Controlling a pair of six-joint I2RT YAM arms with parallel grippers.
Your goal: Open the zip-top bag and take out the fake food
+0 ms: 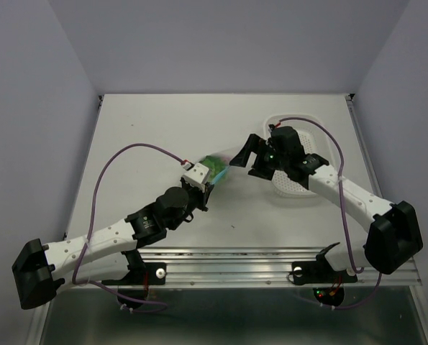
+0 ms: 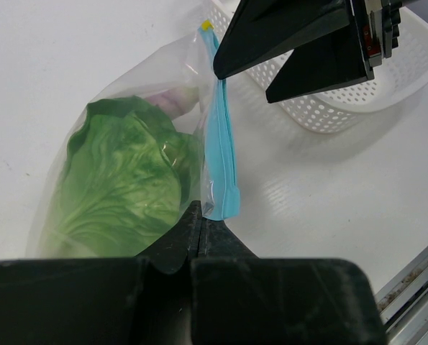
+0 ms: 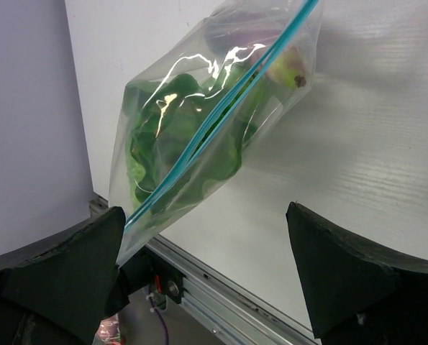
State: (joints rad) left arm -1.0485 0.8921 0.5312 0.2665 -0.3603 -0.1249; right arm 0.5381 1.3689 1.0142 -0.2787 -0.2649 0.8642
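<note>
Left gripper (image 2: 201, 215) clamps the clear, crinkly zip-top bag (image 2: 163, 86) over the middle of the table (image 1: 127, 144); right gripper (image 2: 244, 83) gapes beside its blue zip strip (image 2: 221, 144), not yet opened; green plastic cabbage (image 2: 120, 180) sits inside.

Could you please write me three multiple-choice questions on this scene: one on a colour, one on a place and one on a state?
1. What colour is the zip strip of the bag? A) red B) blue C) black
2. Where is the white basket? A) under the left arm B) inside the bag C) by the right arm
3. How is the left hand? A) shut on the bag B) wide open C) holding the basket
Answers: 1 B, the strip shows light blue; 2 C, it sits right beside that arm; 3 A, its fingers pinch the bag's corner.
</note>
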